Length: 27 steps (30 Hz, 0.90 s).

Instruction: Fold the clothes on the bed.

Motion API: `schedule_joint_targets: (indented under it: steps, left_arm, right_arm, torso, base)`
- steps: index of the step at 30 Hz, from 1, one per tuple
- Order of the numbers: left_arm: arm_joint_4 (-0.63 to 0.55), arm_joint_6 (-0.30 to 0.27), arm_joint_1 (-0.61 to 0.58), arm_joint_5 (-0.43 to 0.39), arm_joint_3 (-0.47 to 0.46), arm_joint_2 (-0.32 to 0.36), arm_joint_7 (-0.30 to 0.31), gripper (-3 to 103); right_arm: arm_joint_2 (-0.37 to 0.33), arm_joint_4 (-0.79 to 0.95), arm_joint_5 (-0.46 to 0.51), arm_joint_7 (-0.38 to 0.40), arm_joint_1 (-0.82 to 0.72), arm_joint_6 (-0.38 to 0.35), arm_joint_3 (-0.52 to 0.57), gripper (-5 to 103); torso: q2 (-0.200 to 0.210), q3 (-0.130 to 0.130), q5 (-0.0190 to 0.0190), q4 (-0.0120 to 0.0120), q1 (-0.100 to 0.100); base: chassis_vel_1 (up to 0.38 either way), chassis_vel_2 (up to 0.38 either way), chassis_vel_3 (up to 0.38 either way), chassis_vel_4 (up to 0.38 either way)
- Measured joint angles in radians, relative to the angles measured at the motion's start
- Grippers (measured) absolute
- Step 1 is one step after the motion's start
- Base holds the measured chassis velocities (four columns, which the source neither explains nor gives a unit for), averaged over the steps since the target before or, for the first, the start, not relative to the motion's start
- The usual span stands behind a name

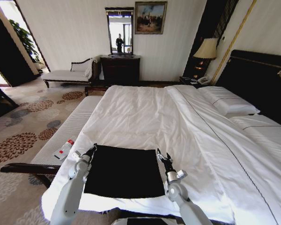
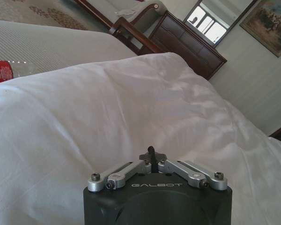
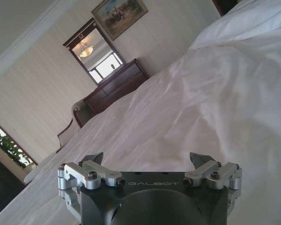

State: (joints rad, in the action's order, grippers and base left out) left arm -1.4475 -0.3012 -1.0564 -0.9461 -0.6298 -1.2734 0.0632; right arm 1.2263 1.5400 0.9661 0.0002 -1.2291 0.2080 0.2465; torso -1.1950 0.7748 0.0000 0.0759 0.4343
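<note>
The clothes (image 1: 124, 171) lie as a flat black rectangle on the white bed (image 1: 145, 117), close to its near edge; no lettering shows. My left gripper (image 1: 92, 149) is at the rectangle's far left corner. In the left wrist view the left gripper (image 2: 151, 152) is shut, its dark tips together over white sheet, with a bit of black cloth seen between them. My right gripper (image 1: 159, 153) is at the far right corner. In the right wrist view the right gripper (image 3: 147, 159) is open, its fingertips (image 3: 96, 157) wide apart above the sheet.
A plastic bottle (image 1: 64, 149) with a red label lies on the long white bench (image 1: 68, 129) left of the bed. Pillows (image 1: 229, 103) and a dark headboard (image 1: 257, 79) are on the right. A dresser (image 1: 120, 69), chaise (image 1: 68, 75) and lamp (image 1: 206, 49) stand far off.
</note>
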Motion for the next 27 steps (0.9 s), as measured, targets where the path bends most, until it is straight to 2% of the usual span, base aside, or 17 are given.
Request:
schedule_joint_targets:
  steps: [2, 3, 5, 9, 17, 18, 20, 22, 23, 27]
  left_arm:
    - [0.000, -0.001, 0.003, -0.001, 0.009, 0.002, 0.001, 1]
    - [0.001, -0.001, 0.006, -0.001, 0.017, 0.001, 0.001, 1]
    - [0.003, -0.001, 0.007, 0.000, 0.022, -0.001, 0.001, 1]
    - [0.013, -0.001, 0.008, 0.006, 0.028, -0.008, -0.001, 1]
    - [0.024, -0.001, 0.017, 0.004, 0.035, 0.000, -0.003, 1]
    - [0.023, -0.001, 0.017, 0.004, 0.035, 0.002, -0.003, 1]
    - [0.023, -0.001, 0.017, 0.003, 0.035, 0.003, -0.003, 1]
    - [0.022, -0.001, 0.018, 0.003, 0.035, 0.003, -0.003, 1]
    - [0.022, -0.001, 0.018, 0.003, 0.035, 0.003, -0.003, 1]
    - [0.022, 0.000, 0.018, 0.005, 0.036, -0.003, -0.003, 1]
  right_arm:
    - [-0.005, -0.031, 0.010, -0.047, 0.021, -0.029, -0.005, 100]
    - [-0.004, -0.050, 0.011, -0.074, 0.031, -0.041, -0.007, 100]
    - [-0.001, -0.066, 0.011, -0.091, 0.041, -0.048, -0.009, 100]
    - [0.016, -0.140, 0.030, -0.174, 0.094, -0.066, -0.019, 100]
    - [0.033, -0.263, 0.043, -0.220, 0.166, -0.080, -0.020, 101]
    - [0.035, -0.272, 0.044, -0.222, 0.170, -0.080, -0.020, 96]
    - [0.036, -0.277, 0.044, -0.224, 0.171, -0.080, -0.020, 96]
    - [0.038, -0.290, 0.044, -0.236, 0.170, -0.080, -0.020, 86]
    - [0.038, -0.290, 0.044, -0.236, 0.170, -0.080, -0.020, 86]
    - [0.039, -0.296, 0.065, -0.287, 0.157, -0.080, -0.016, 65]
  torso:
    - [0.000, 0.000, 0.0000, 0.0001, 0.000]
    - [0.000, 0.000, 0.0001, 0.0008, 0.000]
    - [0.000, 0.000, 0.0000, 0.0011, 0.000]
    - [0.000, 0.000, 0.0002, 0.0001, 0.000]
    - [0.000, 0.000, 0.0001, 0.0005, 0.000]
    - [0.000, 0.000, 0.0000, 0.0005, 0.000]
    - [0.000, 0.000, 0.0000, 0.0006, 0.000]
    - [0.000, 0.000, -0.0001, 0.0006, 0.000]
    - [0.000, 0.000, -0.0001, 0.0006, 0.000]
    - [0.000, 0.000, 0.0000, 0.0006, 0.000]
  base:
    - [0.000, 0.000, 0.000, 0.000]
    - [0.000, 0.000, 0.000, 0.000]
    - [0.000, 0.000, 0.000, 0.000]
    - [0.000, 0.000, 0.000, 0.000]
    - [0.000, 0.000, 0.000, 0.000]
    - [0.000, 0.000, 0.000, 0.000]
    - [0.000, 0.000, 0.000, 0.000]
    - [0.000, 0.000, 0.000, 0.000]
    - [0.000, 0.000, 0.000, 0.000]
    - [0.000, 0.000, 0.000, 0.000]
